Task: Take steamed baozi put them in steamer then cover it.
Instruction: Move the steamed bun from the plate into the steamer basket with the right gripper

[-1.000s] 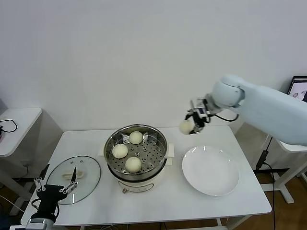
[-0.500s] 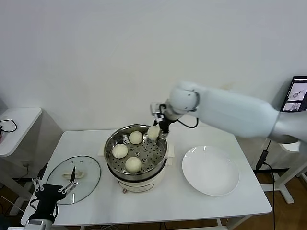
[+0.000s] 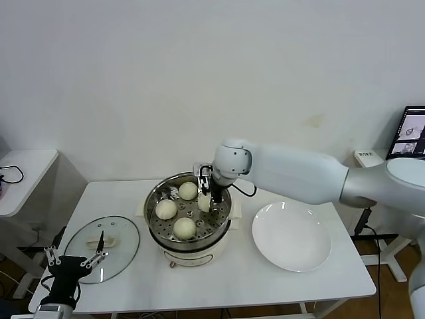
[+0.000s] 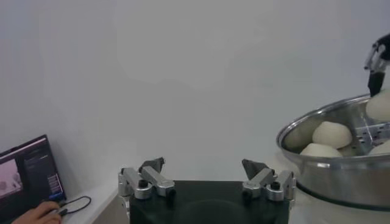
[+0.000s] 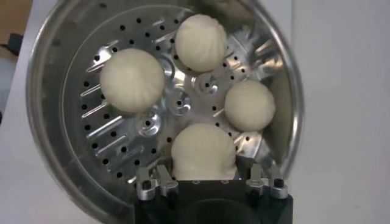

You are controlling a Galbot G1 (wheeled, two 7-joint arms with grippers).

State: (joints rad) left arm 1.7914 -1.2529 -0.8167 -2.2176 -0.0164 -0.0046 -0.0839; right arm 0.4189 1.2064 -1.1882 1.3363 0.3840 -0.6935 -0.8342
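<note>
The steamer [image 3: 154,197] stands mid-table on its cream pot base. Three baozi lie in it [image 3: 188,190] [image 3: 166,209] [image 3: 184,228]. My right gripper [image 3: 208,193] reaches down into the basket's right side, shut on the fourth baozi [image 3: 204,202], low over the perforated floor. In the right wrist view that baozi [image 5: 203,152] sits between the fingers of my right gripper [image 5: 206,173], with the others [image 5: 200,42] [image 5: 132,80] [image 5: 250,105] beyond it. The cover [image 3: 101,240] lies flat on the table at the left. My left gripper [image 3: 73,260] waits open by the cover's near edge.
An empty white plate [image 3: 291,236] lies right of the steamer. A small white side table [image 3: 20,173] stands at far left. In the left wrist view the steamer wall [image 4: 317,176] is at the right, and a laptop [image 4: 27,173] sits low at the left.
My right arm has swung left from above the plate's far side to the steamer and lowered the baozi into the basket. The left arm has stayed put.
</note>
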